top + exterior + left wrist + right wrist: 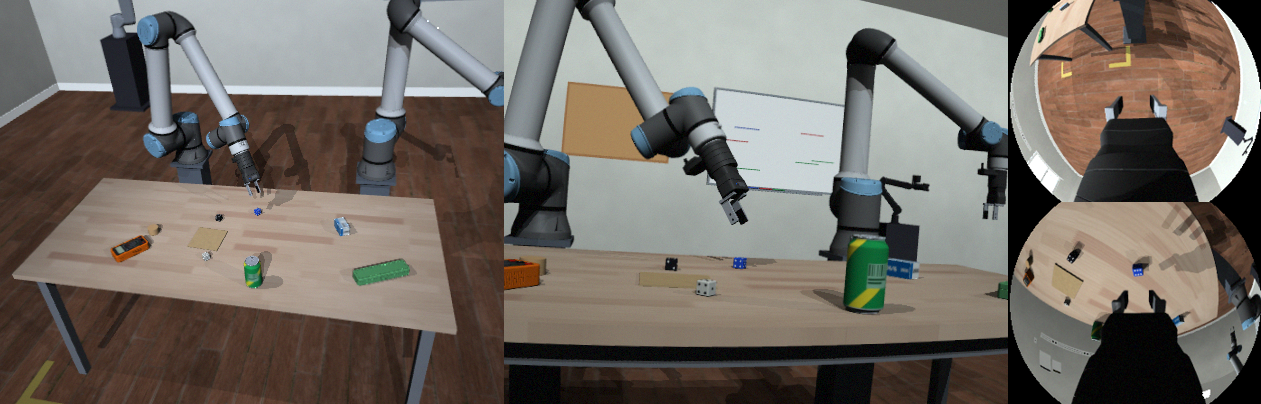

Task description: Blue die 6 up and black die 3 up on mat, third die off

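Your right gripper [254, 189] [734, 212] [1138, 296] hangs in the air, slanting downward, its two fingers parted and holding nothing. You have the right arm [209, 75] [626, 57] raised high at its elbow, with the forearm sloping down to a bent wrist. Your left arm [452, 52] [934, 85] also has a high elbow and reaches well apart from the right; its gripper [990, 211] [1136, 108] points straight down, fingers wide open and with nothing between them.
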Controlling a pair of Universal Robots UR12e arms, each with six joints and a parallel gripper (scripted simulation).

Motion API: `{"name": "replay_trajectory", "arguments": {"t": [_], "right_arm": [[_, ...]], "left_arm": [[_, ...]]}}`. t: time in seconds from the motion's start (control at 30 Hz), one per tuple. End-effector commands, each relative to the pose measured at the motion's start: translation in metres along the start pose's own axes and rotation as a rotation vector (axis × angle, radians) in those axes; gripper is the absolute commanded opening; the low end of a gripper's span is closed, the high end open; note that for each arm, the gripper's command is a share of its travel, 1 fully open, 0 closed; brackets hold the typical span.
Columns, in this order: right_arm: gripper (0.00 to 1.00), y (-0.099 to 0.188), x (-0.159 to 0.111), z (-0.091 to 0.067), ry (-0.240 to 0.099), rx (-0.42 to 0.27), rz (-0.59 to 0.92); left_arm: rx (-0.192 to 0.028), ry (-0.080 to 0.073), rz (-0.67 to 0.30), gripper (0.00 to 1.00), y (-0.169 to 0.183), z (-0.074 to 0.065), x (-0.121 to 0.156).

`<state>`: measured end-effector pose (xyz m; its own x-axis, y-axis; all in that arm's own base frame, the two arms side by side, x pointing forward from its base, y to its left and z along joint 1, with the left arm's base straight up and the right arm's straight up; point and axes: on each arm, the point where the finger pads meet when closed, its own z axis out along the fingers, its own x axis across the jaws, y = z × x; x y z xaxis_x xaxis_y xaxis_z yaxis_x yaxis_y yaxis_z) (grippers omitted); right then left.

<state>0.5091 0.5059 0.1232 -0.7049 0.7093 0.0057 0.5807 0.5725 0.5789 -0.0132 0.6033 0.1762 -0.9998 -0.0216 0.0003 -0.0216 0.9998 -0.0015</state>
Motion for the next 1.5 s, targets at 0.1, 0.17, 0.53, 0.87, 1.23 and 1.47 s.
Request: {"name": "replay_trajectory", "arguments": {"t": [0.1, 0.17, 0.53, 0.87, 1.23, 1.47], "right_arm": [[0.79, 0.008, 0.000, 0.004, -0.005, 0.192, -0.003], [0.79, 0.011, 0.001, 0.004, -0.005, 0.244, -0.003], [0.79, 0.025, 0.000, 0.004, -0.005, 0.488, -0.002], [0.79, 0.031, 0.001, 0.004, -0.006, 0.587, -0.002], [0.79, 0.033, 0.000, 0.004, -0.005, 0.617, -0.002], [1.00, 0.033, 0.000, 0.004, -0.005, 0.617, -0.002]], "left_arm": [[-0.002, 0.000, 0.000, 1.00, 0.001, -0.001, 0.000], [-0.002, 0.000, 0.000, 1.00, 0.001, -0.001, 0.000], [-0.002, 0.000, 0.000, 1.00, 0.001, -0.001, 0.000], [-0.002, 0.000, 0.000, 1.00, 0.001, -0.001, 0.000], [-0.002, 0.000, 0.000, 1.00, 0.001, -0.001, 0.000], [-0.002, 0.000, 0.000, 1.00, 0.001, -0.001, 0.000]]}}
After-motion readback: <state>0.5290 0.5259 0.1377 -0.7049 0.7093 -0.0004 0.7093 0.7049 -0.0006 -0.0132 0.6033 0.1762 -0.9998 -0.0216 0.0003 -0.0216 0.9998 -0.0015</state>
